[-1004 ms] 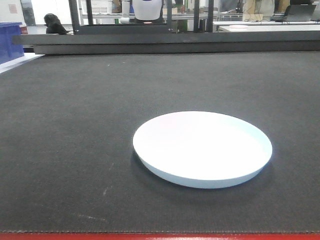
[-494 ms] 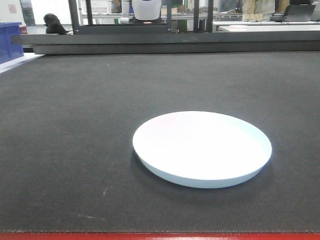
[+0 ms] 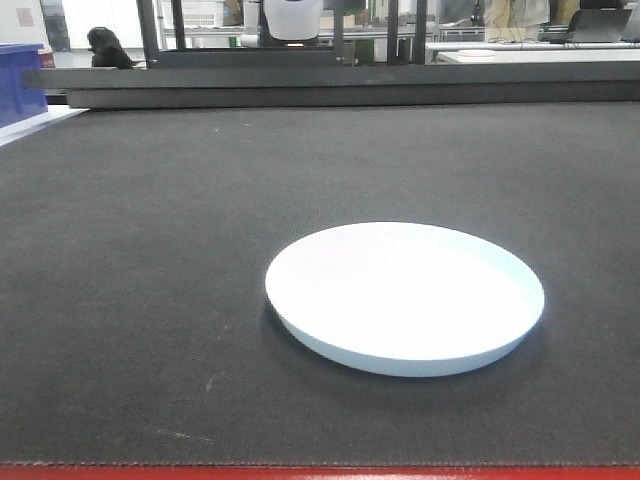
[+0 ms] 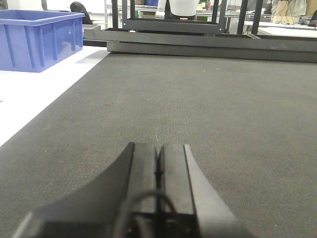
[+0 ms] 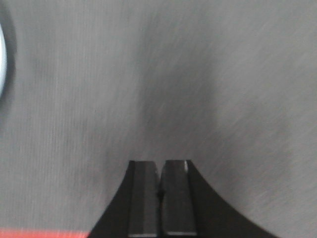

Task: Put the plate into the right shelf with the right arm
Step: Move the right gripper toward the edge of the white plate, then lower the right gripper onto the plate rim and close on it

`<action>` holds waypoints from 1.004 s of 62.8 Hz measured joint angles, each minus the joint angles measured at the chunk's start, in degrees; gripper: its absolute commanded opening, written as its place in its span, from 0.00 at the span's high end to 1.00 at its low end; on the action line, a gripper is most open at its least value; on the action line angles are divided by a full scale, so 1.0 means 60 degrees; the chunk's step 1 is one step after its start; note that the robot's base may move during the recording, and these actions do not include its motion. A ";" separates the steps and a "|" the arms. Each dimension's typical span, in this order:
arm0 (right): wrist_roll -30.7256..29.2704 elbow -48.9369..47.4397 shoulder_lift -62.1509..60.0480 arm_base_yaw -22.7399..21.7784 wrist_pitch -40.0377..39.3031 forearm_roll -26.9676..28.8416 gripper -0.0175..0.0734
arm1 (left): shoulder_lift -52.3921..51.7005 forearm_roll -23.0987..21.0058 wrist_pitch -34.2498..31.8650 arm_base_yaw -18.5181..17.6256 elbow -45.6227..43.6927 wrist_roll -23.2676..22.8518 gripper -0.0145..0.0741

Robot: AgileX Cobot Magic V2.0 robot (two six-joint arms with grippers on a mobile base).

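Lying flat on the worktop (image 3: 150, 250), the plate (image 3: 405, 297) gives you only its rim to pinch; your right claw (image 5: 160, 166) hangs beside it, closed, holding nothing.

No lettering in the room is legible from here. A small pale notice (image 3: 25, 16) on the far wall, above the blue bin (image 3: 20, 85), is too blurred to read. The plate (image 3: 405, 297) shows plain white, with no print.
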 measured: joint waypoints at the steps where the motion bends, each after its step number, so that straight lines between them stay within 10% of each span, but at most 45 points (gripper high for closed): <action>1: 0.0051 -0.0060 0.0114 0.0111 0.0093 0.0000 0.46 | 0.0000 0.0000 0.0000 0.0000 0.0000 0.0000 0.98; 12: 0.1060 -0.0789 0.1000 0.0834 0.0784 0.0022 0.11 | 0.0000 0.0000 0.0000 0.0000 0.0000 0.0000 0.98; 63: 0.1934 -0.5805 0.7033 0.2771 0.1736 0.0279 0.15 | 0.0000 0.0000 0.0000 0.0000 0.0000 0.0000 0.98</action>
